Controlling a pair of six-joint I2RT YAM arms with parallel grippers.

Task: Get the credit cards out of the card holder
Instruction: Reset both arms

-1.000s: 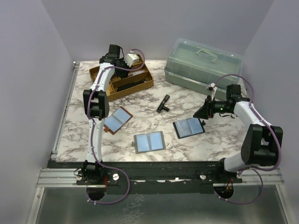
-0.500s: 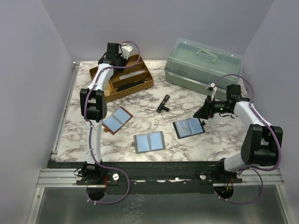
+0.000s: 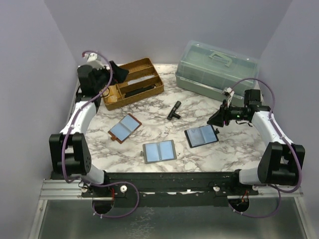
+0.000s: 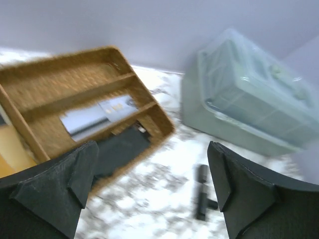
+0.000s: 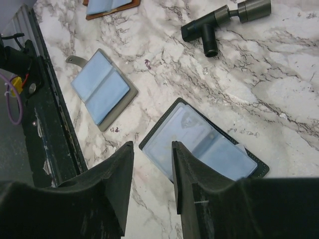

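Three card holders lie spread open on the marble: a brown one [image 3: 124, 128], a grey one [image 3: 159, 151] and a black one [image 3: 201, 135], each showing light-blue credit cards [image 5: 192, 139] in its sleeves. My right gripper [image 5: 152, 145] hovers well above the black holder's [image 5: 199, 142] far-right corner, jaws partly apart with only marble between them. My left gripper [image 4: 152, 184] is wide open and empty, at the back left beside the wooden tray [image 4: 75, 114]. Pale flat cards [image 4: 97, 115] lie in the tray's middle compartment.
A translucent green toolbox [image 3: 217, 69] stands at the back right. A black T-shaped tool [image 3: 174, 109] lies mid-table, between the tray [image 3: 130, 83] and the black holder. A dark object [image 4: 122, 149] fills the tray's near compartment. Grey walls close the sides.
My left arm has swung from over the tray's back to the left side, and its jaws have opened wide. The right gripper stays over the black holder, jaws slightly wider.
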